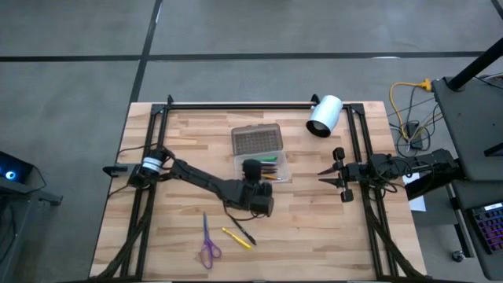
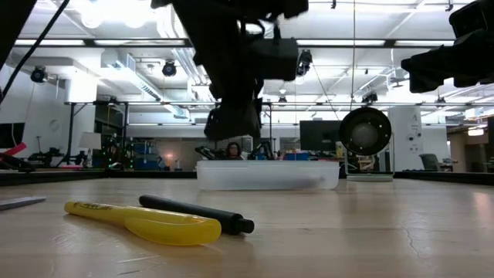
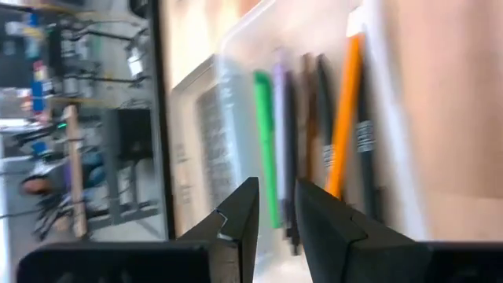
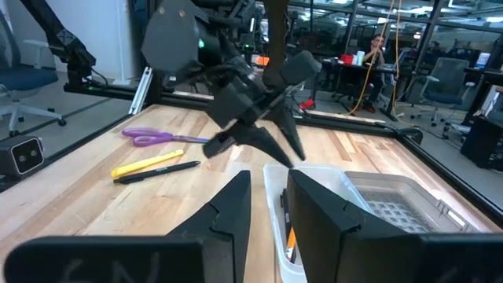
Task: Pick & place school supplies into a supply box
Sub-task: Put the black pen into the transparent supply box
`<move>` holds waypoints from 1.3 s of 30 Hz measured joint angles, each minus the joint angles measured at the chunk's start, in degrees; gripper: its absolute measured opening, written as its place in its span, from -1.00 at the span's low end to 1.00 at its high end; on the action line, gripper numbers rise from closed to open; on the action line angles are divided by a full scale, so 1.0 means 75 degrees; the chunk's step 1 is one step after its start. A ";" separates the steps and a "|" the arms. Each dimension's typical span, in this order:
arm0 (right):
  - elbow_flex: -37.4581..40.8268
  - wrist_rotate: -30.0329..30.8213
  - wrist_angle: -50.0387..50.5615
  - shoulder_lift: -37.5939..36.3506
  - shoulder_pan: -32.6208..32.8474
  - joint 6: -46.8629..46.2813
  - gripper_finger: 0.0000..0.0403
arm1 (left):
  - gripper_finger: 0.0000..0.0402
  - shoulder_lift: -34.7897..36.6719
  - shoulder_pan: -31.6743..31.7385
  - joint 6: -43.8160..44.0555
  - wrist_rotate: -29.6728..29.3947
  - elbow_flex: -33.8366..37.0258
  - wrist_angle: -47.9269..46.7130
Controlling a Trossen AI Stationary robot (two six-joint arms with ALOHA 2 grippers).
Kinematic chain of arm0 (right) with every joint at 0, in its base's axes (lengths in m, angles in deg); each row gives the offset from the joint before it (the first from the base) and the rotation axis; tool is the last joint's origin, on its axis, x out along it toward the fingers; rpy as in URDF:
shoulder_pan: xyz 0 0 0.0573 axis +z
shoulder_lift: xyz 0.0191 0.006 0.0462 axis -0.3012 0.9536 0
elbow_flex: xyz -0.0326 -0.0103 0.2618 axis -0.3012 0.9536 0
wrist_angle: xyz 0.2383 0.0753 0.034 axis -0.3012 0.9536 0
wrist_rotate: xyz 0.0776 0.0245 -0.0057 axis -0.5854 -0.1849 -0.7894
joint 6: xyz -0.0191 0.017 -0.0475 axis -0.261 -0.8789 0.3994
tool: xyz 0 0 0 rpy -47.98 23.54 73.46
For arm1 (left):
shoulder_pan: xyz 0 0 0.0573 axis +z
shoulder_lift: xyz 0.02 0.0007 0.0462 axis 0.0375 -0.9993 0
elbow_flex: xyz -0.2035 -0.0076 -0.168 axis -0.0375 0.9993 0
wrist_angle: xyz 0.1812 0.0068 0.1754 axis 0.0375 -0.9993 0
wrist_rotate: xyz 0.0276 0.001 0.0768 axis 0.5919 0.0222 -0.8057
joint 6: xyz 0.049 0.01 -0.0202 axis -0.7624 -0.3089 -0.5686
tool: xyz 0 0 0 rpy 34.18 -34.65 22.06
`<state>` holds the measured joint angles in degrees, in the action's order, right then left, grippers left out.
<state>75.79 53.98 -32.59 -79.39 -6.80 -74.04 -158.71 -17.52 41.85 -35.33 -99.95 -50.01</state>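
The supply box (image 1: 263, 157) sits mid-table: a clear tray with a grey textured lid (image 1: 257, 140) on its far side. Several pens (image 3: 266, 141), green, purple, black and orange, lie in the tray. My left gripper (image 1: 251, 167) hovers over the tray's near-left end, open and holding nothing (image 3: 277, 196). Purple-handled scissors (image 1: 208, 245), a yellow pen (image 1: 236, 238) and a black pen (image 1: 244, 233) lie flat near the table's near edge. My right gripper (image 1: 322, 174) waits to the right of the box, fingers slightly apart (image 4: 269, 196), touching nothing.
A white cylinder (image 1: 324, 116) lies at the far right of the table, beyond the box. Black frame rails (image 1: 357, 157) run along the table's left, right and far sides. Bare wood lies between the box and the loose pens. People sit in the room beyond.
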 joint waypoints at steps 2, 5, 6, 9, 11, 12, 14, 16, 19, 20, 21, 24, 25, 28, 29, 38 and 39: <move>0.0000 0.0000 -0.0001 0.0000 0.0000 0.0000 -0.60 | -0.65 0.0035 -0.0068 -0.0119 0.0407 -0.0061 0.0006; 0.0000 -0.0001 0.0001 0.0000 0.0002 0.0000 -0.60 | -0.65 0.0053 -0.0197 -0.0493 0.1068 -0.0081 -0.0004; 0.0000 -0.0002 0.0001 0.0000 -0.0001 0.0000 -0.60 | -0.65 0.0053 -0.0247 -0.0611 0.1264 -0.0081 -0.0014; 0.0000 0.0001 -0.0001 0.0000 -0.0001 0.0000 -0.62 | -0.65 0.0053 -0.0403 -0.0845 0.1769 -0.0079 -0.0014; 0.0000 -0.0002 0.0001 0.0000 0.0002 0.0000 -0.64 | -0.65 0.0053 -0.0484 -0.0867 0.2101 -0.0110 -0.0028; 0.0000 -0.0002 -0.0001 0.0000 0.0000 0.0000 -0.65 | -0.65 0.0053 -0.0524 -0.0872 0.2241 -0.0135 -0.0032; 0.0000 -0.0001 0.0000 0.0000 0.0002 0.0000 -0.66 | -0.65 0.0056 -0.0585 -0.0962 0.2473 -0.0171 -0.0053; 0.0000 -0.0001 0.0000 0.0000 0.0002 0.0000 -0.66 | -0.65 0.0057 -0.0655 -0.1144 0.2675 -0.0191 -0.0051; 0.0000 -0.0002 0.0001 0.0000 0.0002 0.0000 -0.65 | -0.65 0.0059 -0.0748 -0.1307 0.2971 -0.0218 -0.0066; 0.0000 -0.0002 0.0001 0.0000 0.0002 0.0000 -0.65 | -0.65 0.0056 -0.0779 -0.1351 0.3116 -0.0244 -0.0069; 0.0000 -0.0002 0.0001 0.0000 0.0002 0.0000 -0.64 | -0.65 0.0058 -0.0810 -0.1367 0.3265 -0.0273 -0.0075; 0.0000 0.0000 0.0001 0.0000 0.0002 0.0000 -0.62 | -0.65 0.0057 -0.0867 -0.1380 0.3768 -0.0328 -0.0076; 0.0000 -0.0001 -0.0002 0.0000 0.0002 0.0000 -0.61 | -0.65 0.0056 -0.0872 -0.1382 0.3985 -0.0349 -0.0096; 0.0000 -0.0002 -0.0001 0.0000 0.0002 0.0000 -0.60 | -0.65 0.0059 -0.0875 -0.1382 0.4781 -0.0410 -0.0154; 0.0000 -0.0002 -0.0001 0.0000 0.0000 0.0000 -0.60 | -0.65 0.0059 -0.0879 -0.1382 0.5064 -0.0413 -0.0152; 0.0000 -0.0002 0.0000 0.0000 0.0002 0.0000 -0.66 | -0.65 0.0059 -0.0968 -0.1531 0.6947 -0.0410 -0.0704; 0.0000 -0.0002 -0.0002 0.0000 -0.0001 0.0000 -0.66 | -0.65 0.0059 -0.0995 -0.1535 0.6954 -0.0418 -0.0810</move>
<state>75.79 53.97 -32.60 -79.39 -6.81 -74.04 -158.26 -24.99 30.34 16.82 -103.08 -56.08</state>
